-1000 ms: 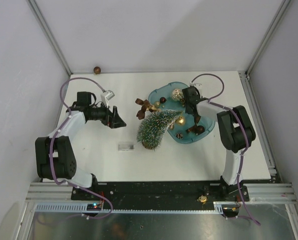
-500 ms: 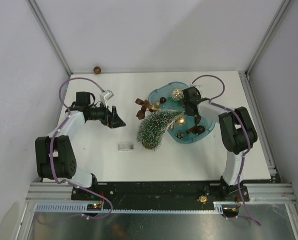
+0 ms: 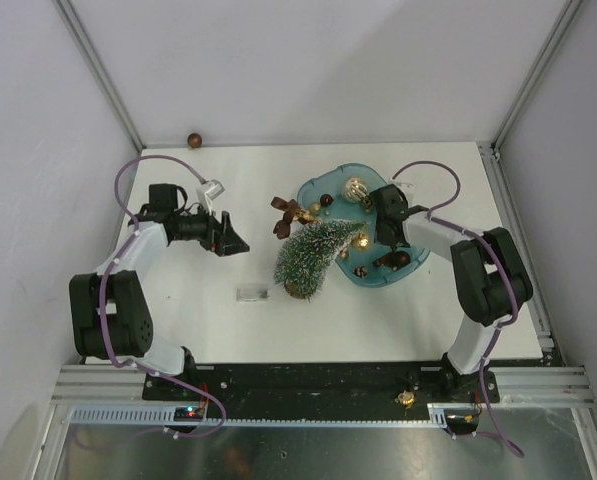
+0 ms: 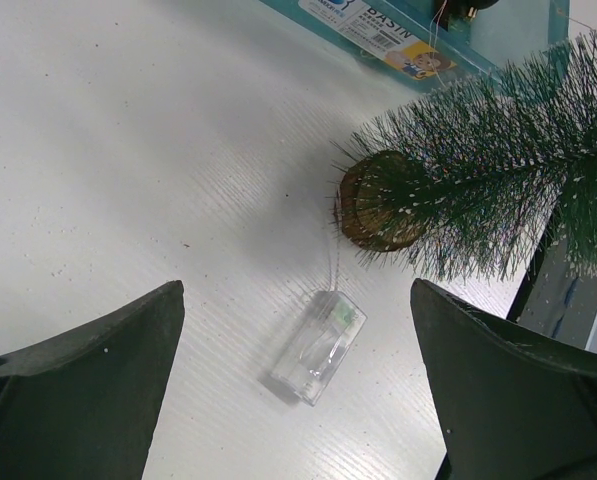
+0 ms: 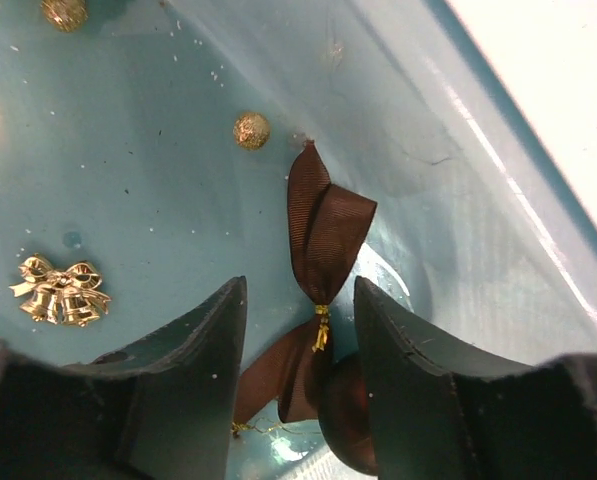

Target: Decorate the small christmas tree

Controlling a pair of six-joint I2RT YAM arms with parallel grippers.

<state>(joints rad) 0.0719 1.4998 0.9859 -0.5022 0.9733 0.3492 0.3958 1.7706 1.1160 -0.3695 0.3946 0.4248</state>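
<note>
White counter [image 3: 398, 320] in a grey-walled enclosure.

Item: small christmas tree [image 3: 313, 258], lying on its side. Its wooden base [image 4: 378, 205] rests on the counter and its tip is at the teal tray [image 3: 330, 174].

Handling: probably light. Bristles soft and springy, base stiff, so grasp at the base.

Left gripper [image 3: 238, 244]: left of the tree, spread wide, empty.

Right gripper [image 5: 300, 290]: beyond the tree's tip, parted astride a brown ribbon bow [image 5: 323, 235], not pinching it.

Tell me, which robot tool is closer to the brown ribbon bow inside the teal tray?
Right. The right tool hangs over the brown ribbon bow in the teal plastic tray, one finger each side. The left tool sits far off, beyond the frosted green bottle-brush tree.
</note>
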